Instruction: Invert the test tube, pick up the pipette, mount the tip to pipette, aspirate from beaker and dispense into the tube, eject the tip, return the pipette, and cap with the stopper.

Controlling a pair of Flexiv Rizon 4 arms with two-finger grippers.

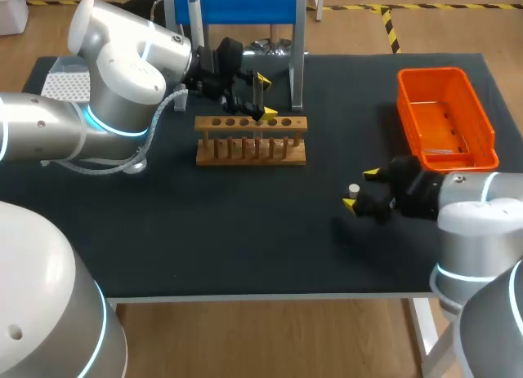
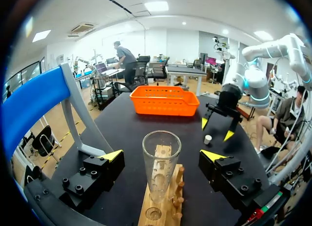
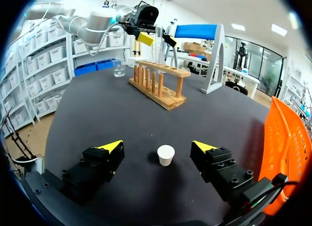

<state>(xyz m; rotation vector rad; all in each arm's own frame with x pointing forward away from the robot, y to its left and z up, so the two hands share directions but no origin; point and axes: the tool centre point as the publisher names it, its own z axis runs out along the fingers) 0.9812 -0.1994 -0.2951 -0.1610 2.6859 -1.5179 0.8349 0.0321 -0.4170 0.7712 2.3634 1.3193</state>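
In the head view the small white stopper (image 1: 354, 189) stood between the spread fingers of the right gripper (image 1: 360, 189), the nearer arm. In the left wrist view the clear glass test tube (image 2: 161, 162) stood upright in the wooden rack (image 2: 168, 201), between the left gripper's (image 2: 162, 155) released fingers. The right wrist view showed the stopper untouched, just ahead.

Head camera looks down; opposed wrist cameras apparently share the stopper (image 1: 354, 189).

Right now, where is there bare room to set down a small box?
Bare: the mat in front of the wooden rack, and the gap between rack and orange basket. Crowded: behind the rack, by the left gripper and blue stand.
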